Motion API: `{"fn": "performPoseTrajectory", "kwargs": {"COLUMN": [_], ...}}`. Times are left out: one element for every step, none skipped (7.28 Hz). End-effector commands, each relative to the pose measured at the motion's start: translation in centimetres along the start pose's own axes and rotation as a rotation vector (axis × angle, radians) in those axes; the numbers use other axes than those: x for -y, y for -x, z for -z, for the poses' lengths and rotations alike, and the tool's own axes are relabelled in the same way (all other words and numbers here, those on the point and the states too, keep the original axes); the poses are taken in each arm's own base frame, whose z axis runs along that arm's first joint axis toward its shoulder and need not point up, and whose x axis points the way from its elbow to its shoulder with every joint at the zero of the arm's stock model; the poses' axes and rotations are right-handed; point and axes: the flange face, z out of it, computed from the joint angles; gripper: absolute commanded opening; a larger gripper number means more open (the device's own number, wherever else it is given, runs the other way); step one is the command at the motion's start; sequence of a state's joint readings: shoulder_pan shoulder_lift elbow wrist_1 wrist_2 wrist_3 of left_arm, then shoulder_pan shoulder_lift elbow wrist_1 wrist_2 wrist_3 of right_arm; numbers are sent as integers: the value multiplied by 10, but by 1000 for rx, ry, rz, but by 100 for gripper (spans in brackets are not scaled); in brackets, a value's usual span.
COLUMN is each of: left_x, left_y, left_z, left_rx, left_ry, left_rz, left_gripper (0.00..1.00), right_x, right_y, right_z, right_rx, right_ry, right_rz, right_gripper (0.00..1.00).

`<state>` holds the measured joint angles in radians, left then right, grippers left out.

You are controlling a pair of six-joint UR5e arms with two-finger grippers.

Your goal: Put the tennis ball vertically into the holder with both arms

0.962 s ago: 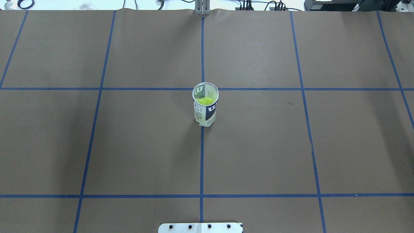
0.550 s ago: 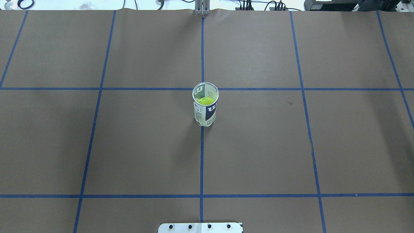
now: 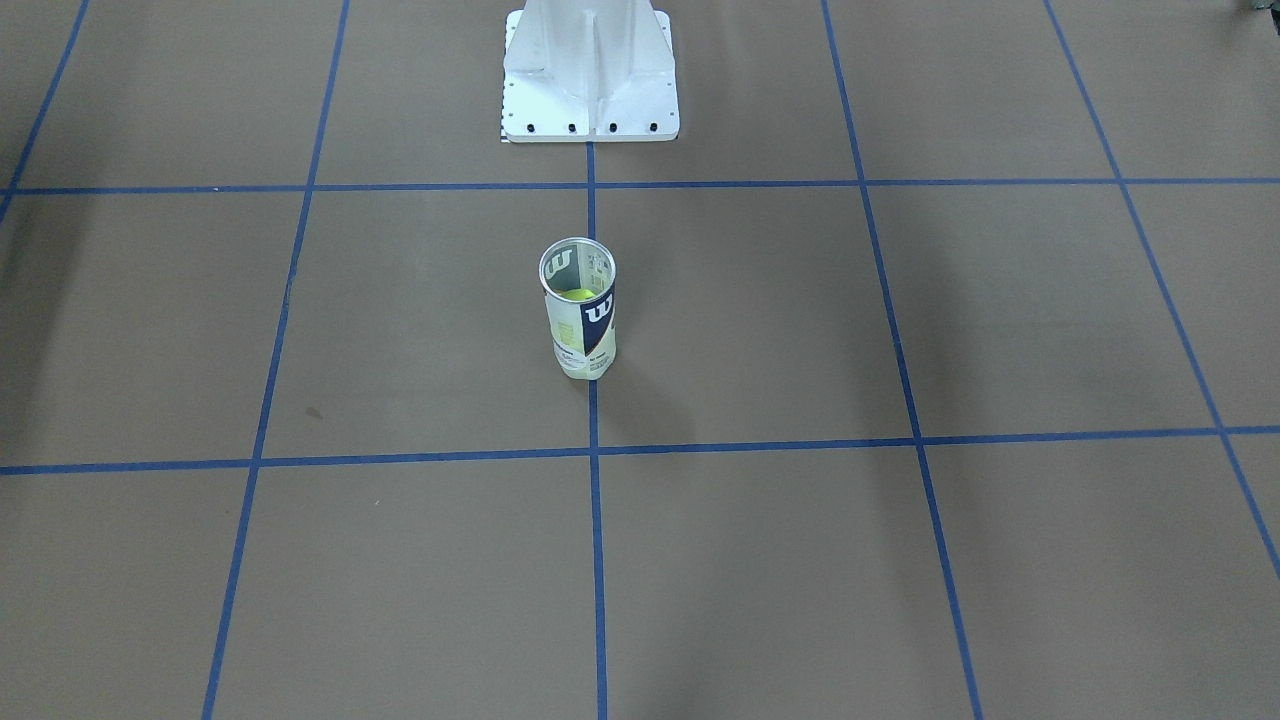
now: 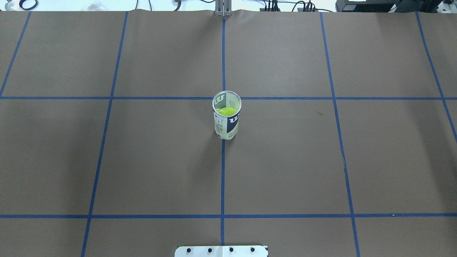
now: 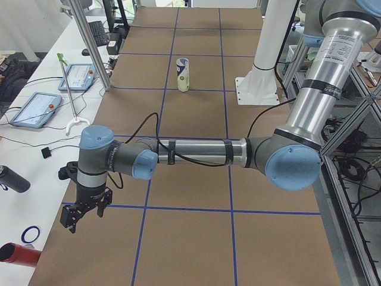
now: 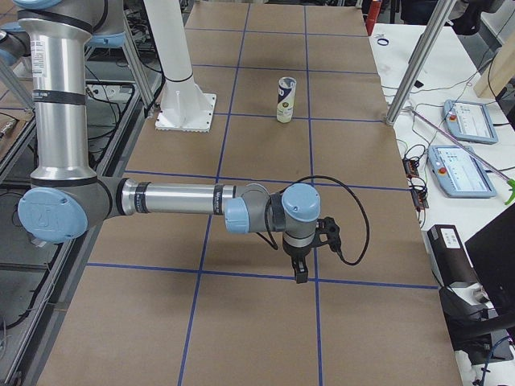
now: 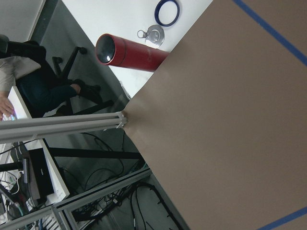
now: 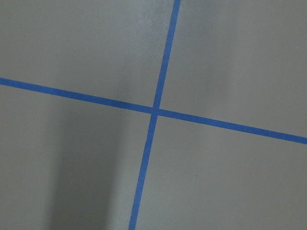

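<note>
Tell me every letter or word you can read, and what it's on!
"W": big white letter on the holder's navy label.
Small print on the holder's white part: too small to read.
Lettering on the left arm: too small to read.

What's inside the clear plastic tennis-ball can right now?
Through its open top, the clear plastic tennis-ball can shows one yellow-green tennis ball. Anything beneath the ball is hidden by it and the white-and-navy label.

We see a white-and-navy holder, a yellow-green ball, a brown table gridded with blue tape, a red tube.
</note>
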<state>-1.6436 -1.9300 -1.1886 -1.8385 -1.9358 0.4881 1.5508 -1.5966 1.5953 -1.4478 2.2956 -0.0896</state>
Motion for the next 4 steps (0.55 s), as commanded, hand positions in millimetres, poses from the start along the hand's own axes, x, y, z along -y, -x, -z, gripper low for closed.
{"fn": "performPoseTrajectory", "kwargs": {"left_x": [-43,-44,-41,-41], "left_y": [-28,-37,-43,-44], "left_z": [-40,-42,-42,-41], "left_rx": [-247,-346,-406,-420], "left_ry": [-10,-19,-11,11], "left_rz": [215,324,446,481], "left_gripper": [100,100,100,100], "right_x": [-2,-2,-6,-11], "right_y": [-2,-2,-9,-18], "right_z": [-3,-3,-12,-23], "right_rx": [0,-3,0,5], "right_ry": [4,4,24,45], "right_rz": [1,0,-17,-35], "right_gripper": [100,100,100,100]}}
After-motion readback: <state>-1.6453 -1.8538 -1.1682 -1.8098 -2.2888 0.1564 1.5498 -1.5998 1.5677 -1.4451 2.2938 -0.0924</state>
